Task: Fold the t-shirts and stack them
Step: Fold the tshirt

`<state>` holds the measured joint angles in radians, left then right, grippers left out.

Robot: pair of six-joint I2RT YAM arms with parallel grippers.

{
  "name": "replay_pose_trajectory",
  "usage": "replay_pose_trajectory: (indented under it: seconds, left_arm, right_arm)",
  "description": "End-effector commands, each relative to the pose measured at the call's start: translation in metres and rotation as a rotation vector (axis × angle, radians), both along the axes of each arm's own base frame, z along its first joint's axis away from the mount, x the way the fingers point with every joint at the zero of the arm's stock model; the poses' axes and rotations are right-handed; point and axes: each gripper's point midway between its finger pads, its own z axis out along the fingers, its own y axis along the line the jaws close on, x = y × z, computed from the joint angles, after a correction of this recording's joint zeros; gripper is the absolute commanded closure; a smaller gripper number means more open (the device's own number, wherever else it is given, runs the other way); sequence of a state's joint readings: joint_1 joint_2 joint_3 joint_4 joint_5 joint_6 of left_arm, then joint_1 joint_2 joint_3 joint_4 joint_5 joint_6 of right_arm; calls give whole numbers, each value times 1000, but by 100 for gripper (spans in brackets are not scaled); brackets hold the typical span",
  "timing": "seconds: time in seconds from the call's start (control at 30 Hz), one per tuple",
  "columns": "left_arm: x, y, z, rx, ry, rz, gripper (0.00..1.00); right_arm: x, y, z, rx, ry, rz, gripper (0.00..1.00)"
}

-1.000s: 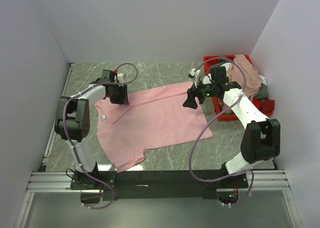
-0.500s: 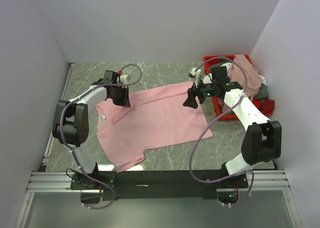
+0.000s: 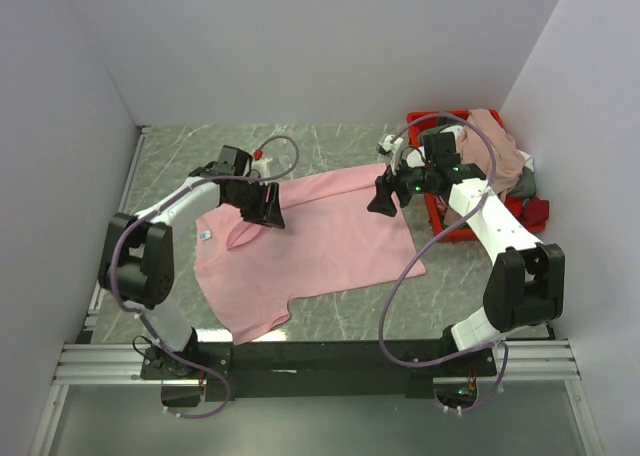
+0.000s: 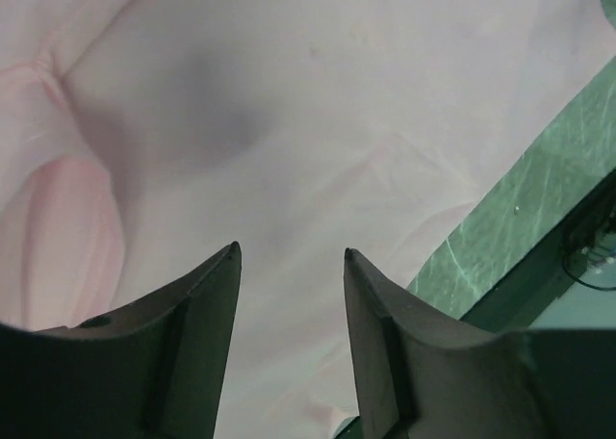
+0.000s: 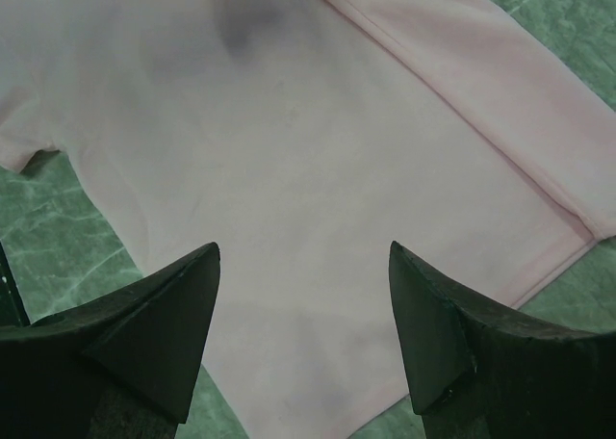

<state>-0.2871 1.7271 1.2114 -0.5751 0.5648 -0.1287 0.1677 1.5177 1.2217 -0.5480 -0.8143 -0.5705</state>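
A plain light pink t-shirt [image 3: 310, 241] lies spread flat on the green marbled table; it fills the left wrist view [image 4: 318, 131] and the right wrist view [image 5: 289, 150]. My left gripper [image 3: 270, 214] hovers over the shirt's upper left part near the collar, jaws open and empty [image 4: 291, 256]. My right gripper [image 3: 380, 201] hovers over the shirt's far right corner, jaws wide open and empty [image 5: 303, 251]. More shirts, dusty rose [image 3: 495, 146], grey and red, are heaped in the bin.
A rigid red plastic bin [image 3: 440, 221] stands at the back right against the wall, beside my right arm. Bare green table [image 3: 480, 276] shows around the shirt. White walls close in on three sides.
My left gripper has moved right from the shirt's left shoulder over the collar area. The right gripper has stayed almost still. The shirt lies as before, except that its upper left part has shifted a little.
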Motion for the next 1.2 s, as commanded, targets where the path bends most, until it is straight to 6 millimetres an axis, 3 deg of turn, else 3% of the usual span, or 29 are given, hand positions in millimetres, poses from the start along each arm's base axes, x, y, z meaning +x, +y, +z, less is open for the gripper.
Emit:
replay_pose_trajectory:
  seconds: [0.0,0.03,0.07,0.17,0.43,0.57,0.73,1.0,1.1,1.17]
  left_arm:
    - [10,10,50,21,-178,76,48]
    - [21,15,74,21,-297,123,45]
    - [31,37,68,118,-346,229,41]
    - [50,60,79,154,-408,361,36]
    - [71,59,11,250,-228,304,44]
    - [79,56,-7,258,-193,292,49]
    - [65,36,-19,186,-129,204,59]
    - [27,9,-53,79,60,67,54]
    - [27,9,-58,86,78,68,52]
    - [36,10,-50,87,32,96,52]
  right_arm:
    - [-1,-3,16,0,-66,-3,23]
    - [-2,-2,16,2,-63,-1,23]
    - [-1,-2,14,4,-55,-4,23]
    - [0,-1,15,13,-46,-2,23]
    - [-3,-2,11,8,-37,-5,23]
    - [-4,-1,10,8,-34,-2,23]
    - [-3,-2,10,8,-33,-7,23]
    - [-2,-1,9,9,-25,-8,23]
    - [-3,-3,10,6,-29,-10,23]
    - [-3,-3,11,5,-35,-10,23]
